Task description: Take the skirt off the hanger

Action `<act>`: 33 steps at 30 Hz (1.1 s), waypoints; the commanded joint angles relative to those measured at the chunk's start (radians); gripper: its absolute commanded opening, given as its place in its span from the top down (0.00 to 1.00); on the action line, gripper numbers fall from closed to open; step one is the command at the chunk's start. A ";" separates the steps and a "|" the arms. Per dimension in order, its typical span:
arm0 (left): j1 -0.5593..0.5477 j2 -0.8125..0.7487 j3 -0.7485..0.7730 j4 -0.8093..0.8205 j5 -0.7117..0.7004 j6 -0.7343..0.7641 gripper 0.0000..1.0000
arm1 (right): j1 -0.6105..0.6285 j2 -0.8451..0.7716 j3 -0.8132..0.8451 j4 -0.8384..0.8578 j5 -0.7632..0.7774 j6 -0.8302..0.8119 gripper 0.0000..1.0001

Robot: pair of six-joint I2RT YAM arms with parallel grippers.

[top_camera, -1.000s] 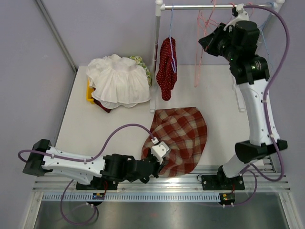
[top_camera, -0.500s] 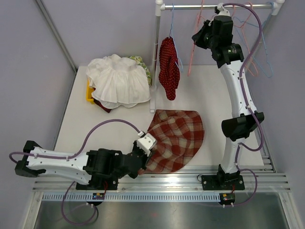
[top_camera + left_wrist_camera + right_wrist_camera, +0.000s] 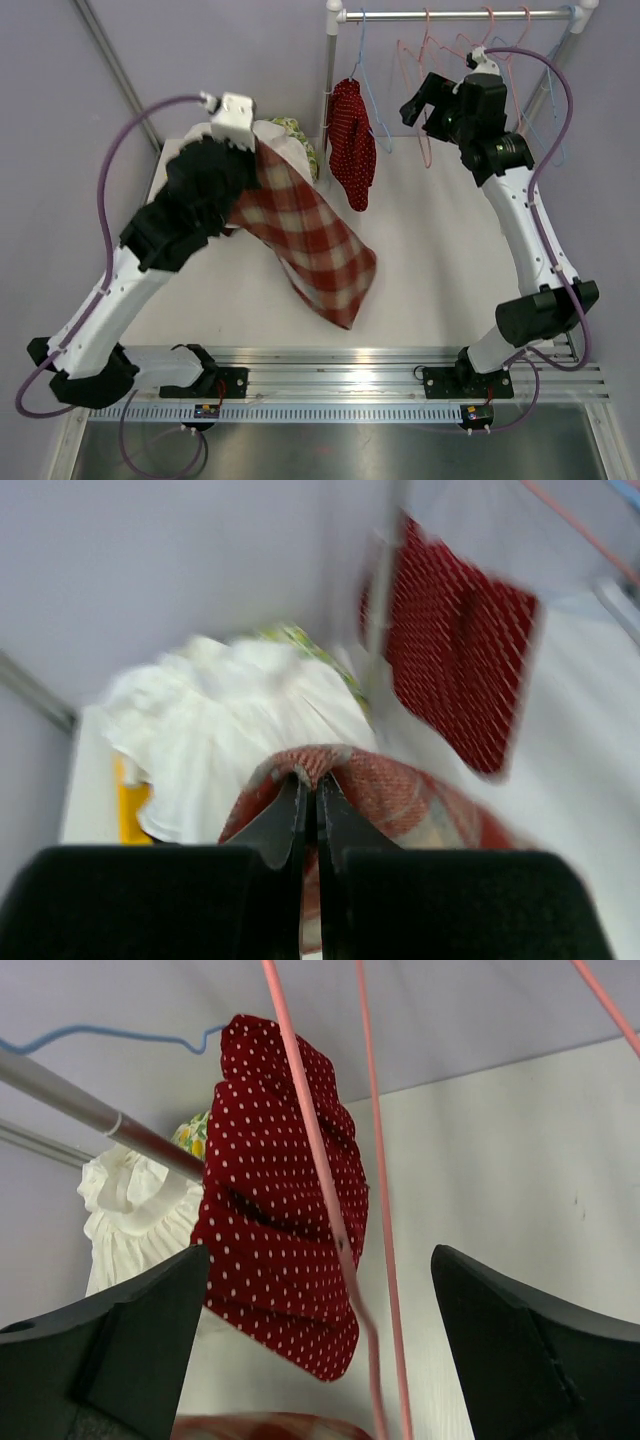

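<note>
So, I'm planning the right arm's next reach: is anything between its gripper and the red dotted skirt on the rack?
Yes. An empty pink hanger hangs between the open right gripper and the red dotted skirt; in the wrist view its wires cross right in front of the skirt.

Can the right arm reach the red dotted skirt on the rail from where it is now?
Probably yes. The right gripper hangs open facing the red dotted skirt, with only a thin pink hanger dangling between them. The left arm is off to the side, but its plaid skirt stretches to just below the red dotted skirt in the top view.
</note>
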 commanded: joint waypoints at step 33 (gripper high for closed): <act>0.605 0.578 0.361 0.120 0.444 -0.178 0.01 | -0.002 -0.440 -0.292 0.227 -0.346 -0.055 0.01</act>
